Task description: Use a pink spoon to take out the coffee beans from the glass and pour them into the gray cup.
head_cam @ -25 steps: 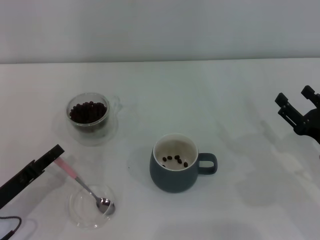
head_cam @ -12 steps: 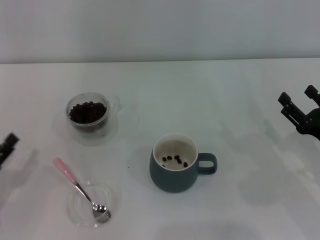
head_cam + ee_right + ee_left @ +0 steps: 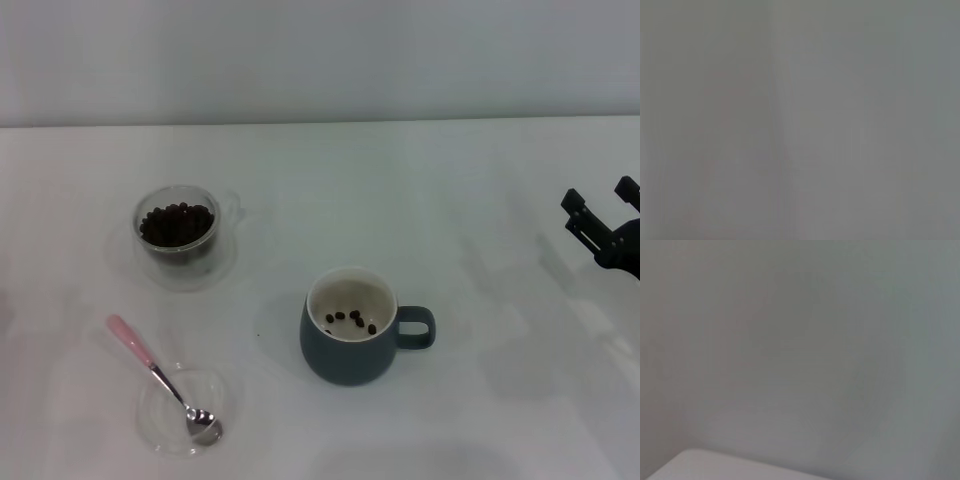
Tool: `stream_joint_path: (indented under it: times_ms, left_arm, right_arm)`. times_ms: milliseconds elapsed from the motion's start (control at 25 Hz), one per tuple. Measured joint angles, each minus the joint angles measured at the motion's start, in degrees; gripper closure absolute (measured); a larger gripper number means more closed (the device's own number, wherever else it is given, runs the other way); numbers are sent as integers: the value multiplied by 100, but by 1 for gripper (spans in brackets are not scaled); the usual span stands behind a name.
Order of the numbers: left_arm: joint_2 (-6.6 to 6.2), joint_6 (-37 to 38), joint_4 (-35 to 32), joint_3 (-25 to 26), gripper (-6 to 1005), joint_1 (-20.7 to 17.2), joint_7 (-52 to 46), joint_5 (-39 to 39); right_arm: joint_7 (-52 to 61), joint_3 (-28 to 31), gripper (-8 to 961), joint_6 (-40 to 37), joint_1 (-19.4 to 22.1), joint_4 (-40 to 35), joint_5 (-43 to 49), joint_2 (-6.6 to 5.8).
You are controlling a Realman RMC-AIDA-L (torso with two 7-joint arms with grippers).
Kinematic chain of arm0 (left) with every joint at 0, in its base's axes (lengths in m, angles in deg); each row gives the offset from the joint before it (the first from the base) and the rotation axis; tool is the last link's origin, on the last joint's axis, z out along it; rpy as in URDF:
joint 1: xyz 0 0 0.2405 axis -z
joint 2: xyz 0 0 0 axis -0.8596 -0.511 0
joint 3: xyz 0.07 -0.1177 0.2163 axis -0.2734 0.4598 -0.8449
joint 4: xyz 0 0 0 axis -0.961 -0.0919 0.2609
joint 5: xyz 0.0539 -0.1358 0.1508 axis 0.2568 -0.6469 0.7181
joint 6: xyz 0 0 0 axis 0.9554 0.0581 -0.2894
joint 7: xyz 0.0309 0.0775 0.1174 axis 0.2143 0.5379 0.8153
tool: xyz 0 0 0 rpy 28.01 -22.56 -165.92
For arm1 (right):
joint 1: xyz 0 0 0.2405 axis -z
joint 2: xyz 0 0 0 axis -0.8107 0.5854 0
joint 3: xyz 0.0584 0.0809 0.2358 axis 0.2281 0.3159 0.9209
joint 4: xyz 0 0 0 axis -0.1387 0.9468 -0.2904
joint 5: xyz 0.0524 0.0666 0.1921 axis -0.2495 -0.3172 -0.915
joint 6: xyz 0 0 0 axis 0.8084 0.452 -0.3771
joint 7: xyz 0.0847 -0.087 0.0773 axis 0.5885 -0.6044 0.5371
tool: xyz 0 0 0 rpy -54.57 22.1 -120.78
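White worktop [image 3: 330, 170] fills most of the head view, with a pale wall across the top of the frame. At upper left of the frame stands the glass [image 3: 178, 228], upright, its clear handle turned toward the right; it holds a heap of coffee beans [image 3: 176, 222]. Near the centre, slightly below the middle, sits the gray cup [image 3: 350, 326], its loop handle pointing right, and a few more beans lie on its cream-white bottom. At lower left, the pink spoon [image 3: 160, 378] lies tilted, its metal bowl resting in a flat clear saucer [image 3: 184, 410] and its pink handle reaching up and left past the saucer's rim. Glass, cup and spoon stand well apart from one another.

At the right edge of the frame, around mid-height, the right pincer [image 3: 601, 205] hovers far from all the objects, its two dark fingers spread apart with nothing between them. No left pincer appears in any view; both wrist views show only plain pale surface.
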Motion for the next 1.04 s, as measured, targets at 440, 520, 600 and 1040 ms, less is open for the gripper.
stream_joint_path:
  times_ms: [440, 520, 600, 1040]
  left_arm:
    - [3, 13, 136, 5, 106, 353, 543, -18]
    - [1, 17, 150, 5, 106, 392, 659, -21]
    - [0, 25, 160, 9, 106, 408, 724, -52]
    - [10, 20, 247, 12, 106, 400, 744, -205]
  right_arm:
    - [-15, 403, 144, 211, -26, 20, -10, 7]
    - [-16, 433, 144, 217, -30, 22, -10, 6]
    - [-4, 528, 144, 221, -40, 49, -10, 7]
    - [-17, 864, 144, 375, -64, 211, -10, 6]
